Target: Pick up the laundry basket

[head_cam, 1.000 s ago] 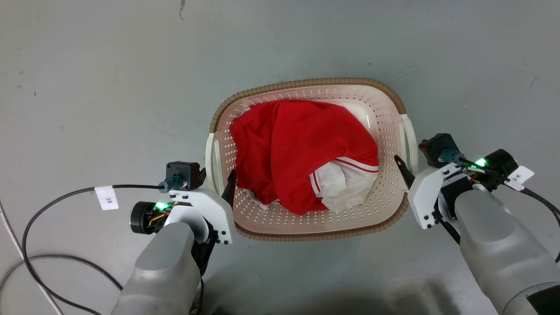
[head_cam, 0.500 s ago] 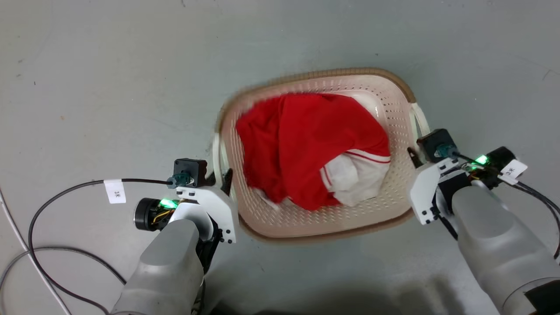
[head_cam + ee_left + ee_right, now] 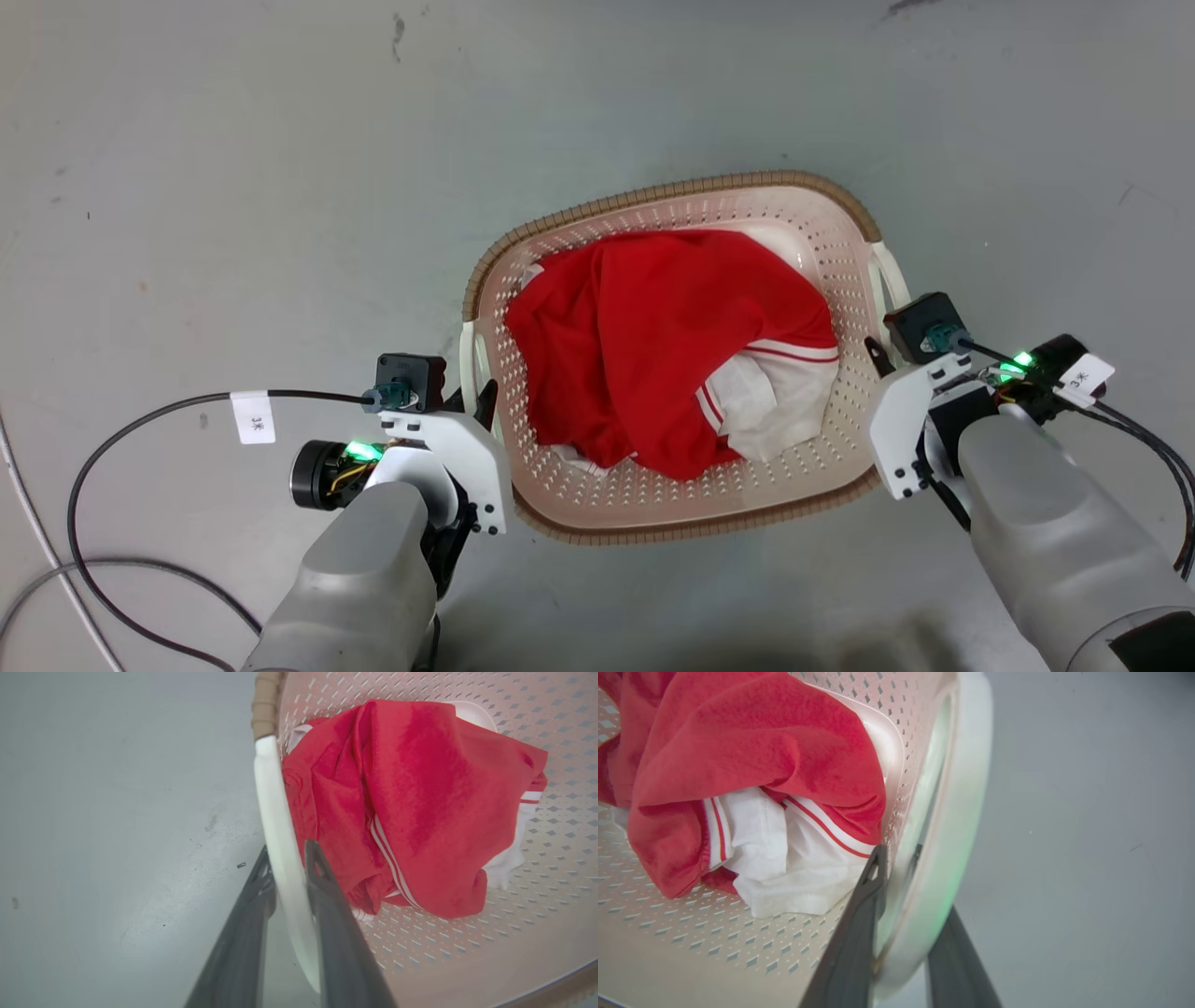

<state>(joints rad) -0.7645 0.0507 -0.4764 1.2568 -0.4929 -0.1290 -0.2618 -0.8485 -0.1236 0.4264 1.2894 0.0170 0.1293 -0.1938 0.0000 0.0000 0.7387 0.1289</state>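
Left gripper [image 3: 288, 847]: jaws nearly closed, pinching the white left handle [image 3: 275, 812] of the laundry basket [image 3: 653, 191]. One finger sits on the outside, the other on the basket side. The forearm comes in from below the gripper in the head view, leaning slightly inward, fingers pointing forward along the basket's side.

Right gripper [image 3: 899, 851]: same setup, mirrored. Narrow gap, fingers clamped either side of the white right handle [image 3: 966, 788]. That forearm leans inward the other way.

The basket spans between the two grippers, with one handle in each. Its brown rim looks tilted, the right end sitting further forward than the left. Can't tell whether its base is clear of the floor [image 3: 233, 187].

Inside the basket, just inboard of both grippers: a bunched red garment [image 3: 653, 327] with white trim.

Outboard of the left gripper: a black cable [image 3: 121, 439] looping over the floor.
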